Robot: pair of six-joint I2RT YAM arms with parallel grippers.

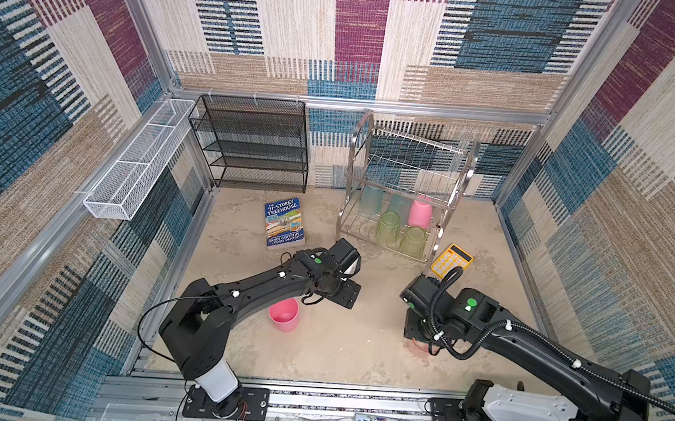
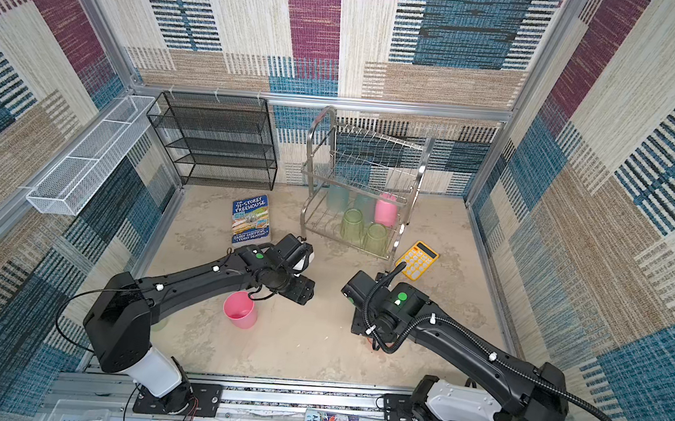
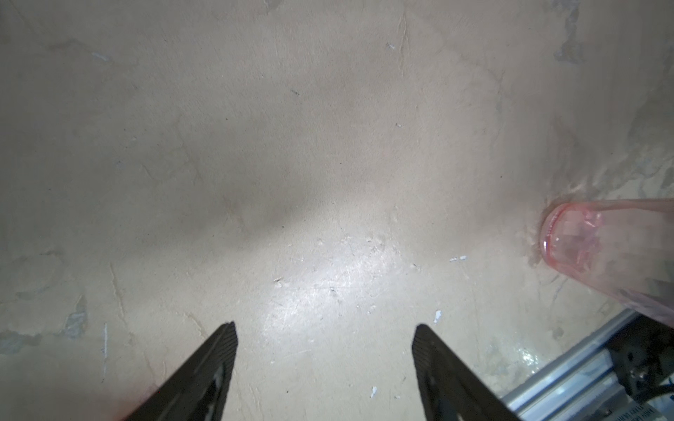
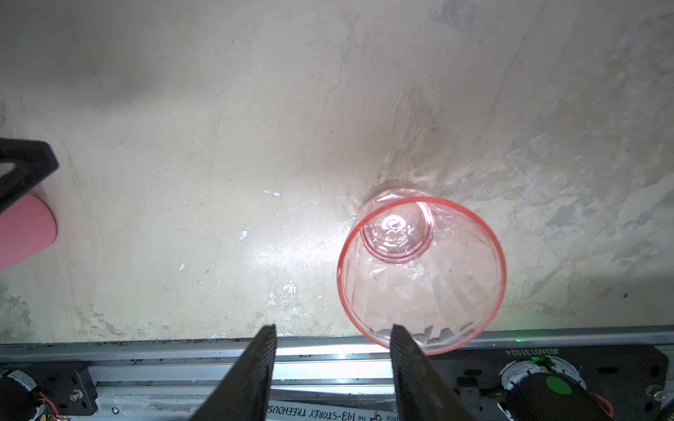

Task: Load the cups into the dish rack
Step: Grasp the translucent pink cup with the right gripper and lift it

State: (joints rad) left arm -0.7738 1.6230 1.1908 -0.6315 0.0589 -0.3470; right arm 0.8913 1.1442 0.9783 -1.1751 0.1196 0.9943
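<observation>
**Rim pinch could tip the clear cup**

Clear pink cup (image 4: 423, 277) stands upright on the desk (image 1: 357, 346), well in front of the rack (image 1: 472, 161), not loaded. Right tool (image 4: 332, 327) is open, its jaws straddling the cup's near wall, not pinching yet. Risk: the thin, slick wall slips out, or an off-centre squeeze tips the cup. Left tool (image 3: 324, 324) is open and empty.

A see-through pink cup (image 4: 423, 284) stood upright on the beige tabletop (image 4: 219, 109), its mouth toward the camera. The right gripper (image 4: 332, 328) had its fingers apart: one tip overlapped the cup's rim, and the other lay outside it. An opaque pink cup (image 4: 25, 233) showed at the view's edge.
</observation>
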